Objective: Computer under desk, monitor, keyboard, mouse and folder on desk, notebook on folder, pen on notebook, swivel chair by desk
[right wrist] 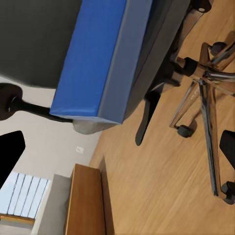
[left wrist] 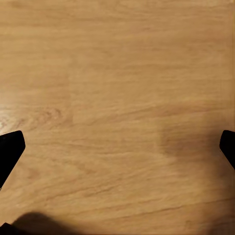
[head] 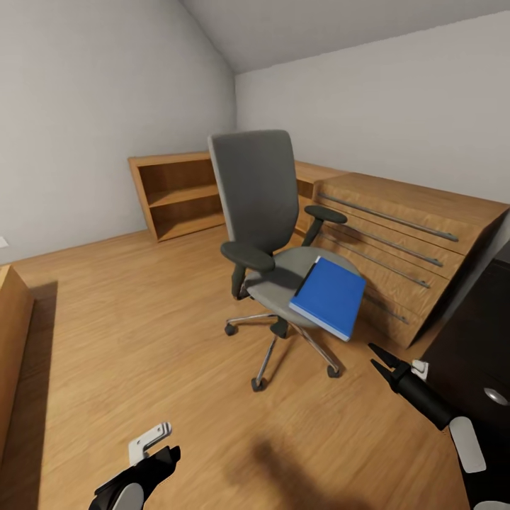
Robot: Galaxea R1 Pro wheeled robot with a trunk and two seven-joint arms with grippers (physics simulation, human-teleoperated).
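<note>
We are reaching our right gripper [head: 377, 356], fingers spread and empty, toward the folder [head: 329, 296] lying on the swivel chair [head: 273, 234] seat, ready to lift it, while our left gripper [left wrist: 117, 147] is hanging spread and empty over the floor [left wrist: 117, 73].

You're in a furnished attic-style room of a home: a sloped ceiling [head: 340, 28] over plain walls, a wood-plank floor [head: 142, 319], a low open bookshelf [head: 180, 195], a light-wood dresser [head: 404, 244], and a swivel chair [head: 265, 234] by a black desk [head: 474, 361].
</note>
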